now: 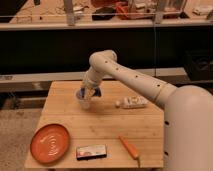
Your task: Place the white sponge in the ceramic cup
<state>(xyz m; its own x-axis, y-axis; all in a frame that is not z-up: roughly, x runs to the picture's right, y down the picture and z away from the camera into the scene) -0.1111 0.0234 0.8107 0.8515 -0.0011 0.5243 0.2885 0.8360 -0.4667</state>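
The ceramic cup (84,101) is small, whitish and tapered. It stands upright on the wooden table (105,125) towards the back left. My gripper (88,92) hangs right over the cup's mouth, at the end of the white arm that reaches in from the right. The white sponge is not visible; it may be hidden by the gripper or inside the cup.
An orange plate (50,143) lies at the front left. A flat packet (91,151) lies next to it at the front edge. A carrot (129,147) lies at the front right. A white object (132,103) lies right of the cup.
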